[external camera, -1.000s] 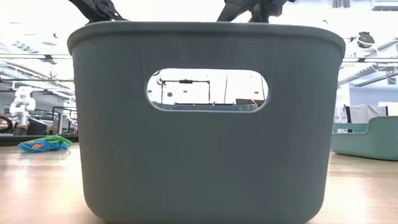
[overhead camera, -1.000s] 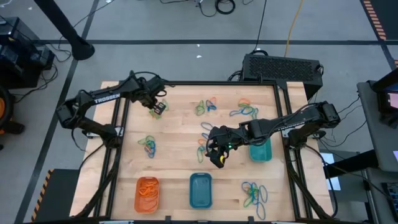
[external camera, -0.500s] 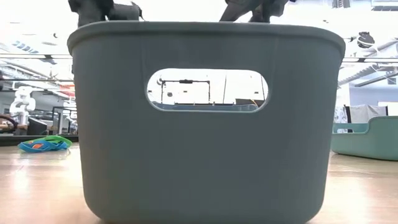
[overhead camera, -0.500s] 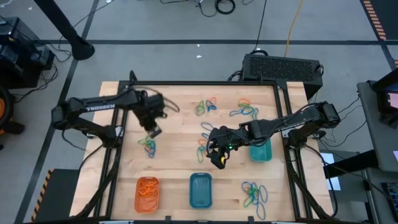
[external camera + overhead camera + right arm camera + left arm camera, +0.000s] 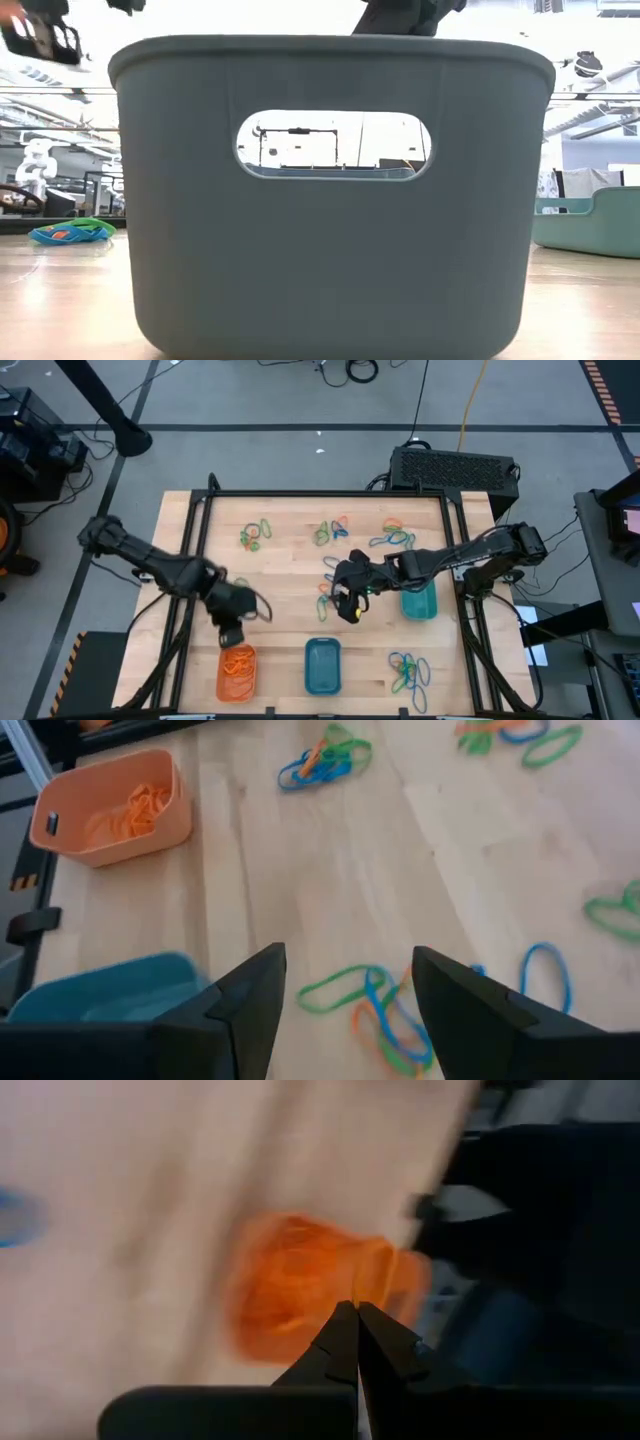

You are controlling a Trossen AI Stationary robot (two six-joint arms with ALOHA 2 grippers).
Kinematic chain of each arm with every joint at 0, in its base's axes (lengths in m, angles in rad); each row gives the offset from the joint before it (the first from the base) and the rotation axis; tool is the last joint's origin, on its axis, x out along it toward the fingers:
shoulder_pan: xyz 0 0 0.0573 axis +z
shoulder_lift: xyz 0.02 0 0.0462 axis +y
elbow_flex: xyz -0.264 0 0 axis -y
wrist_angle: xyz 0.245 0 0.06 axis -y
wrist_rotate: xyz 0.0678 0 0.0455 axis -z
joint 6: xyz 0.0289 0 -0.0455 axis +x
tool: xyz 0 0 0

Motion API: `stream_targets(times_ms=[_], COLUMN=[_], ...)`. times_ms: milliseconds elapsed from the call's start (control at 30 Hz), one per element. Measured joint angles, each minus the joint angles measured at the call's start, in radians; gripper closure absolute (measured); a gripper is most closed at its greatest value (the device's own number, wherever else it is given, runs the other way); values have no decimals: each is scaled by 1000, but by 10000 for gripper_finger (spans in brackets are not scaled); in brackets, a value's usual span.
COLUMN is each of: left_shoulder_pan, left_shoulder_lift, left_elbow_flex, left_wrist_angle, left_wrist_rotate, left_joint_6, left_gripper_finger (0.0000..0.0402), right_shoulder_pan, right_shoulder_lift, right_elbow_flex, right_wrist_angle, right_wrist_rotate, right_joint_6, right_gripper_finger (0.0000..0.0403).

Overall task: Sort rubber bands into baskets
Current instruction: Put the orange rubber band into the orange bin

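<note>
My left gripper (image 5: 232, 636) hangs shut just above the far end of the orange basket (image 5: 238, 672), which holds orange rubber bands. In the blurred left wrist view the shut fingertips (image 5: 357, 1332) stand over the basket (image 5: 300, 1285); I cannot tell whether a band is between them. My right gripper (image 5: 350, 606) is open over a small heap of rubber bands (image 5: 375, 1010) at the table's middle, its fingers apart above them. The blue basket (image 5: 322, 665) sits at the near middle. The teal-green basket (image 5: 419, 603) is on the right, beside the right arm.
Mixed heaps of bands lie at the far left (image 5: 254, 536), far middle (image 5: 332, 531), far right (image 5: 393, 538) and near right (image 5: 408, 672). A black frame (image 5: 330, 494) rims the wooden table. In the low view the near basket's wall (image 5: 330, 200) fills the picture.
My left gripper has swung from the far-left heap of bands toward the table's near edge, passing the left-middle heap, and now hangs over the orange basket; its wrist has turned on the way. It has stayed shut. The far-left heap stays in place.
</note>
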Motion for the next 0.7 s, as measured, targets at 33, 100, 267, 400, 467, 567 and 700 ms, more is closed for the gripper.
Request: stream_targets(times_ms=[33,100,267,400,467,567,700], left_shoulder_pan=[-37,-101,-243,-317,-335,-348,-356], left_shoulder_lift=[8,25,101,169,195,230,263], left_elbow_flex=[0,0,0,0,0,0,0], left_wrist_angle=[46,112,176,176,178,184,202], left_wrist_rotate=[-12,-41,-68,-69,-70,-70,-70], left_joint_6=[-39,-116,-254,-313,-336,-368,-389], left_gripper_finger=[400,400,400,400,400,400,400], right_shoulder_pan=[-8,-24,-65,-90,-101,-111,-116], right_shoulder_lift=[0,0,0,0,0,0,0], right_elbow_flex=[0,0,0,0,0,0,0], right_wrist_angle=[13,51,159,222,238,253,256], right_wrist_rotate=[1,2,0,-3,-3,-3,-3], right_joint_6=[-15,-41,-79,-80,-80,-80,-80], right_gripper_finger=[193,193,193,193,193,193,193])
